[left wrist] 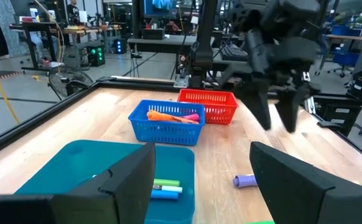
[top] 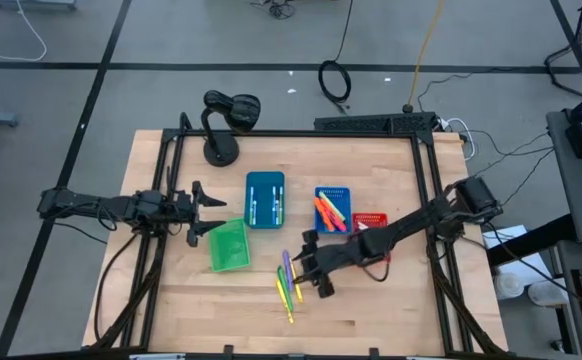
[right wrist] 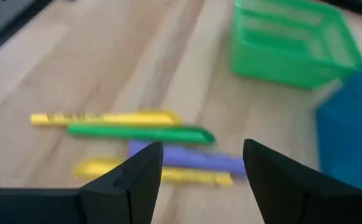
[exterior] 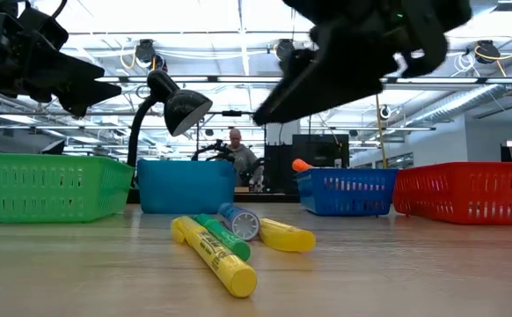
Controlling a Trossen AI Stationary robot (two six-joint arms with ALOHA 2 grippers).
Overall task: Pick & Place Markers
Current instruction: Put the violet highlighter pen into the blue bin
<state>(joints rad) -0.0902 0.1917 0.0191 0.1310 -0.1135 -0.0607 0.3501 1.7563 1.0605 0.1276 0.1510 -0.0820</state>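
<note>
— High view: where are the markers [top: 289,280]?
— Loose on the table [top: 391,310], beside the right gripper [top: 311,268], fingers spread, apparently holding nothing.
— Left gripper [top: 203,213]?
— Spread, above the green bin [top: 229,245].

- A pale wooden table [top: 171,300] with a black frame along its edges carries everything.
- Loose markers [top: 289,280] lie on the bare wood: two yellow, one green, one purple, side by side, just below and ahead of the right gripper's [top: 311,262] spread fingers [right wrist: 128,180].
- A green bin [top: 228,245] sits just beside the left gripper's [top: 199,211] open fingertips.
- A teal bin [top: 265,198] stands a little beyond those fingertips, with markers inside.
- A blue bin [top: 333,208] holds orange and pink markers.
- A red bin [top: 370,222] touches its side.
- A black desk lamp [top: 223,125] stands near the far edge.
</note>
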